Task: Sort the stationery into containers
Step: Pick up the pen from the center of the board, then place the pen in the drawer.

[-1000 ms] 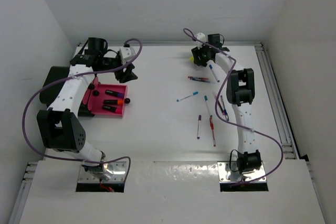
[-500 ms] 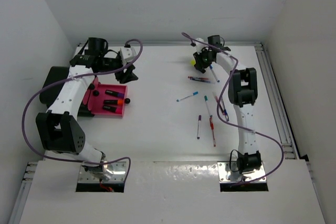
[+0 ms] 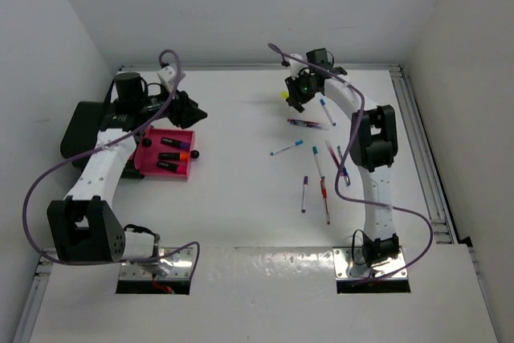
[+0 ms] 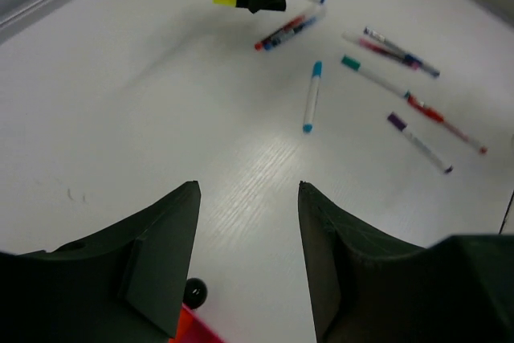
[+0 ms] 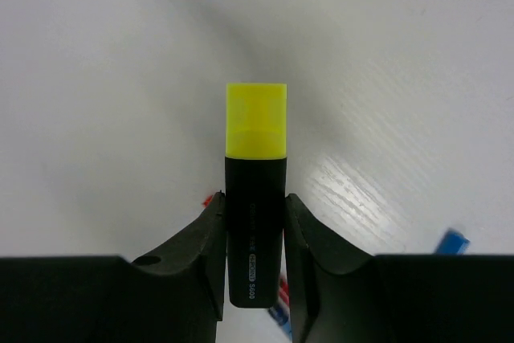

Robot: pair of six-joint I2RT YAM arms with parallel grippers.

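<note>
My right gripper (image 3: 297,91) is shut on a stubby yellow highlighter (image 5: 255,198) with a black body. The highlighter lies level between the jaws, and its yellow cap (image 3: 284,95) pokes out toward the left over the far table. Several thin white pens (image 3: 287,148) lie scattered to the right of centre, and more pens (image 4: 312,95) show in the left wrist view. The magenta tray (image 3: 149,155) holds three highlighters (image 3: 169,142). My left gripper (image 3: 193,112) hangs open and empty just past the tray's far right corner. The black box (image 3: 76,124) sits left of the tray, partly behind my left arm.
A small round black piece (image 4: 193,289) lies on the table beside the tray's right edge (image 4: 191,332). White walls close the table in at the back and on both sides. A metal rail (image 3: 422,158) runs along the right edge.
My right gripper has closed on the yellow highlighter and carried it a little to the left. My left arm has swung its upper links leftward, and its gripper has stayed near the tray.
</note>
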